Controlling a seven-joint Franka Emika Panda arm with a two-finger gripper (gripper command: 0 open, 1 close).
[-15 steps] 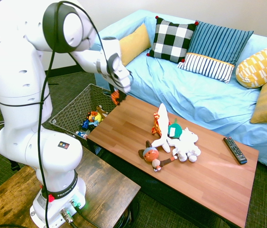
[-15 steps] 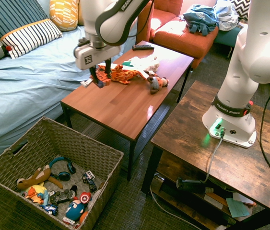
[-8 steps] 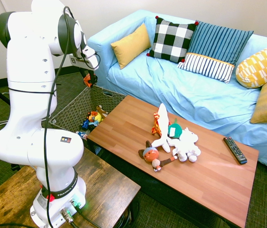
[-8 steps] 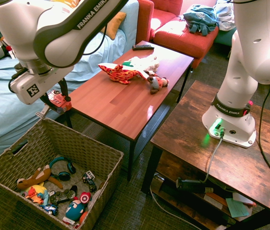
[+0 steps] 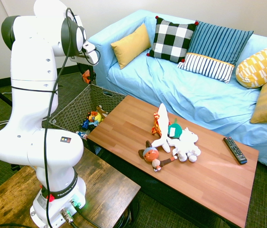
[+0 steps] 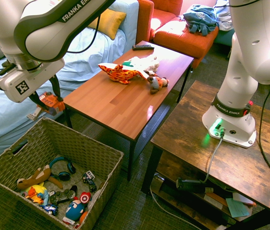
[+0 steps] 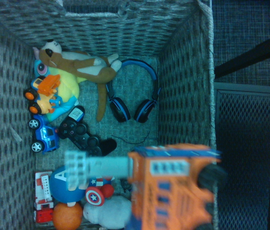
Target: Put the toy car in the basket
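Observation:
The toy car (image 6: 51, 102) is small and orange with dark wheels, and it hangs in the air above the far rim of the basket (image 6: 79, 137). My gripper (image 6: 45, 97) is shut on the toy car, beside the blue sofa. In the first exterior view the gripper (image 5: 87, 74) holds the toy car (image 5: 86, 77) just over the far end of the woven basket (image 5: 74, 105). In the wrist view the toy car (image 7: 173, 187) shows large and blurred, over the basket's inner wall (image 7: 182, 72).
The basket holds blue headphones (image 7: 132, 96), a black game controller (image 7: 82, 136), a blue car (image 7: 43, 136), a brown plush (image 7: 84, 64) and other toys. The wooden coffee table (image 6: 120, 103) beside it carries plush toys (image 5: 173, 137) and a remote (image 5: 235, 149).
The arm has swung from the coffee table's corner to above the basket, carrying the toy car with it. Over the last half second it has shifted only slightly.

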